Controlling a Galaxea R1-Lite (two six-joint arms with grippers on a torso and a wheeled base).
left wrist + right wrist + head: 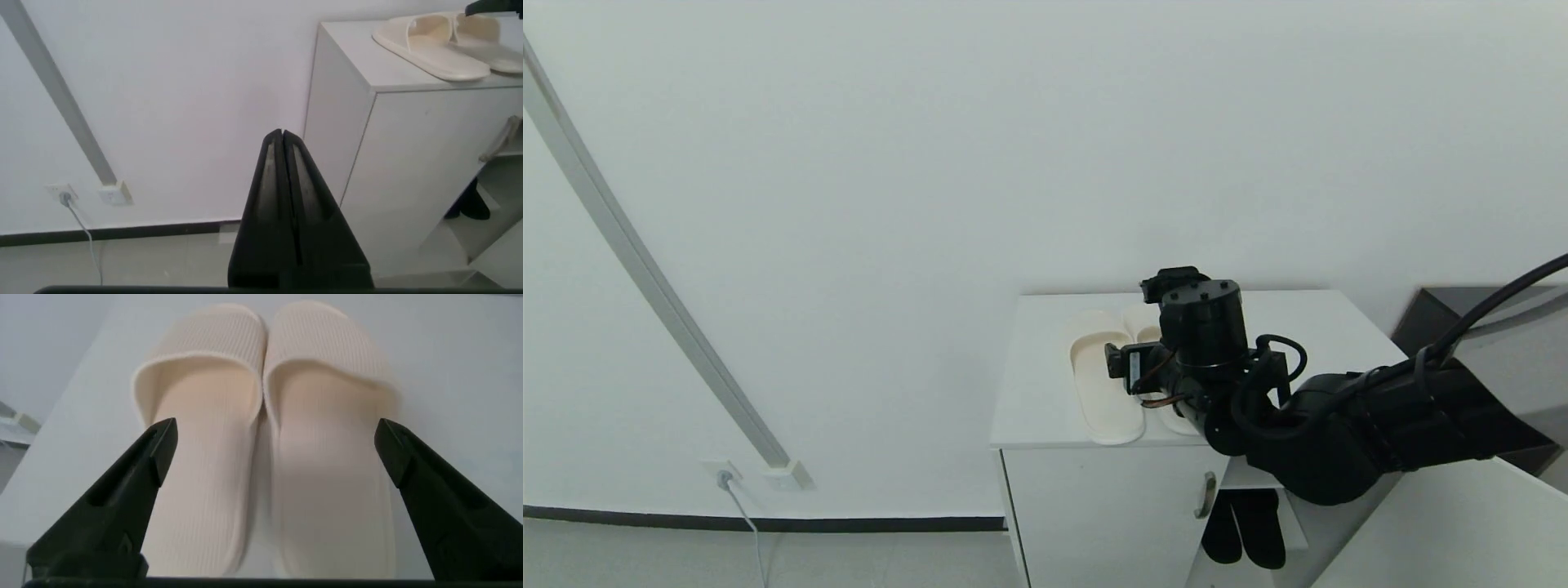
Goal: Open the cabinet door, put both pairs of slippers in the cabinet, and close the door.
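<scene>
A pair of cream slippers (1107, 384) lies side by side on top of the white cabinet (1045, 408). My right gripper (274, 445) hangs open just above them, one finger over each slipper (270, 416), touching neither. In the head view the right gripper (1174, 283) sits over the far end of the pair. A pair of black slippers (1245, 527) stands on a shelf inside the cabinet, behind the open right door (1437, 531). The left door (1103, 506) is closed. My left gripper (283, 132) is shut and holds nothing, beside the cabinet (392, 147).
A wall socket with a plugged cable (723, 475) sits low on the wall left of the cabinet. A grey conduit (645, 269) runs diagonally up the wall. A dark box (1429, 318) stands right of the cabinet. The floor to the left is open.
</scene>
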